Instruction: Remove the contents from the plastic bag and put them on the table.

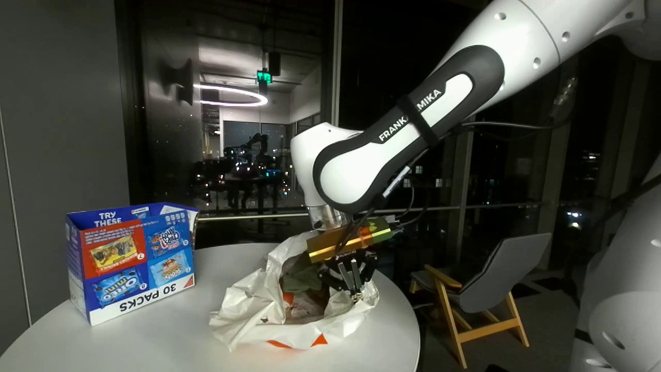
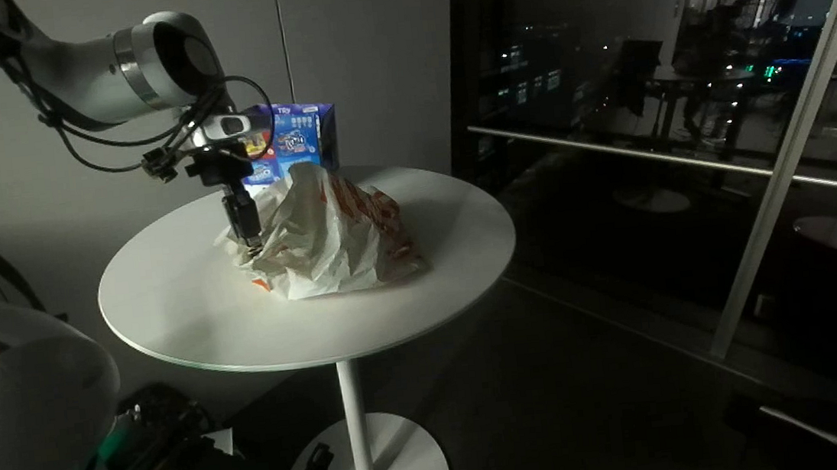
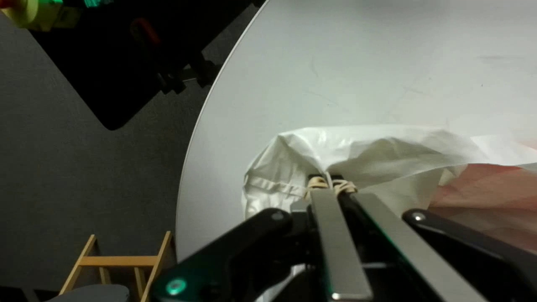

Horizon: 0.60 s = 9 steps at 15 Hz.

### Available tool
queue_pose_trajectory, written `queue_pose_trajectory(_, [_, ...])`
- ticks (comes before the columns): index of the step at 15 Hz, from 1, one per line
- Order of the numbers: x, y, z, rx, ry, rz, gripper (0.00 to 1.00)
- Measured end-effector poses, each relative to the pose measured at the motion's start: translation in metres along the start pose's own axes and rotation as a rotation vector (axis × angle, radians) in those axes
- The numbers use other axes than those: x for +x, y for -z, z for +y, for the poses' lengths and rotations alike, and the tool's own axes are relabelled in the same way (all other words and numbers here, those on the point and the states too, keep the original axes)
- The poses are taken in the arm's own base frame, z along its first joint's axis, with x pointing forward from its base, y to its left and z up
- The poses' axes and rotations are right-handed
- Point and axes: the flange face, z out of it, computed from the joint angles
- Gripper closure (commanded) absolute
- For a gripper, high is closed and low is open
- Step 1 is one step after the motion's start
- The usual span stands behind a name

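Observation:
A crumpled white plastic bag (image 1: 253,312) with orange-red print lies on its side on the round white table (image 1: 165,346). It also shows in an exterior view (image 2: 326,236) and in the wrist view (image 3: 377,144). Its mouth is open in an exterior view. Inside I see something dark green (image 1: 302,276) and reddish patches; I cannot tell what they are. My gripper (image 1: 356,296) points down at the bag's rim. In the wrist view the fingertips (image 3: 330,182) are closed together with a fold of the bag's edge pinched between them.
A blue snack box (image 1: 131,266) stands on the table beside the bag; it is behind the bag in an exterior view (image 2: 296,143). A grey chair with wooden legs (image 1: 480,279) stands on the floor past the table edge. A glass wall lies behind.

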Motion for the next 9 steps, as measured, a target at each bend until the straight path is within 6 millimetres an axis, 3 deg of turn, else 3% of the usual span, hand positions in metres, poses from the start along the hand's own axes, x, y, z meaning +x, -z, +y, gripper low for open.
queue_pose_trajectory(9, [0.043, -0.029, 0.022, -0.251, -0.069, 0.143, 0.90])
